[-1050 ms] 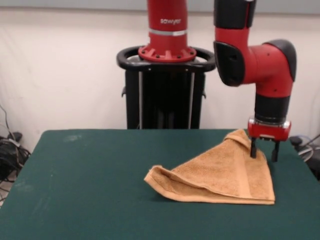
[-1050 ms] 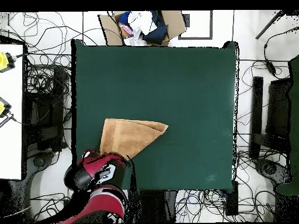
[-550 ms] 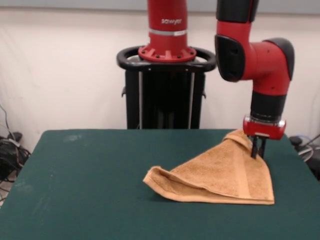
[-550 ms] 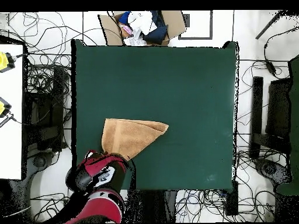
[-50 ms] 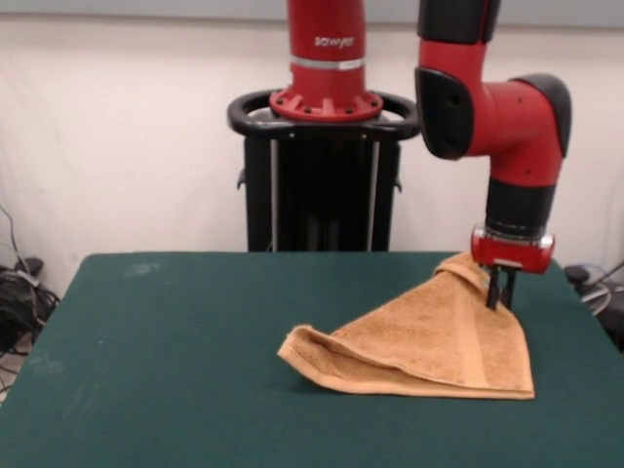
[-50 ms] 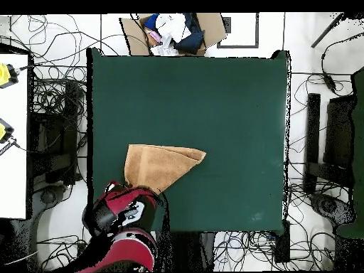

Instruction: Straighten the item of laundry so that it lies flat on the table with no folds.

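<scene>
Gripper (image 5: pixel 501 290) pinched on raised corner of folded hand towel (image 5: pixel 429 336) at right; unfolding step, next drag corner outward over table (image 5: pixel 175 361)

Desk (image 6: pixel 227 106) green top bare across 12, 1, 2, 3 and 4 o'clock in overhead view; free passage there. Only obstacle on top: folded towel (image 6: pixel 158 165) at 8 o'clock, raised at one corner, ridge along fold. Arm (image 5: pixel 507 127) descends over that corner, blocks approach from 7 o'clock edge. Fingers (image 5: pixel 500 290) pinched together on lifted corner. Off desk: open cardboard box (image 6: pixel 178 32) at 12 o'clock edge, cable tangle (image 6: pixel 53 106) along 9 o'clock side.
</scene>
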`<state>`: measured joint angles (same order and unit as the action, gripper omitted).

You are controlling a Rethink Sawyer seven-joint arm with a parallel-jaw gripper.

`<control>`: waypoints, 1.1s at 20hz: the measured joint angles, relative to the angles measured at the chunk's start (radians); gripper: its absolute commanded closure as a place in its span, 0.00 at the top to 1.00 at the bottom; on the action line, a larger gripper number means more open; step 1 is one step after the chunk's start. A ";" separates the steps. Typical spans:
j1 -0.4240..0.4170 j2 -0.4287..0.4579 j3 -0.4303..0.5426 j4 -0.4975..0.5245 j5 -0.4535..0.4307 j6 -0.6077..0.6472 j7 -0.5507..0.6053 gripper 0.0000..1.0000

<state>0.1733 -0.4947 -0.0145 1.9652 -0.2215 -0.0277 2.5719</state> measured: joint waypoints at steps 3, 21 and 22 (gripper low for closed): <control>-0.083 -0.013 0.045 0.011 -0.005 0.001 0.000 0.00; -0.471 -0.096 0.174 0.026 -0.173 0.061 0.000 0.00; -0.463 -0.097 0.174 0.028 -0.174 0.066 0.000 0.00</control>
<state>-0.2900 -0.5913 0.1600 1.9934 -0.3960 0.0386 2.5719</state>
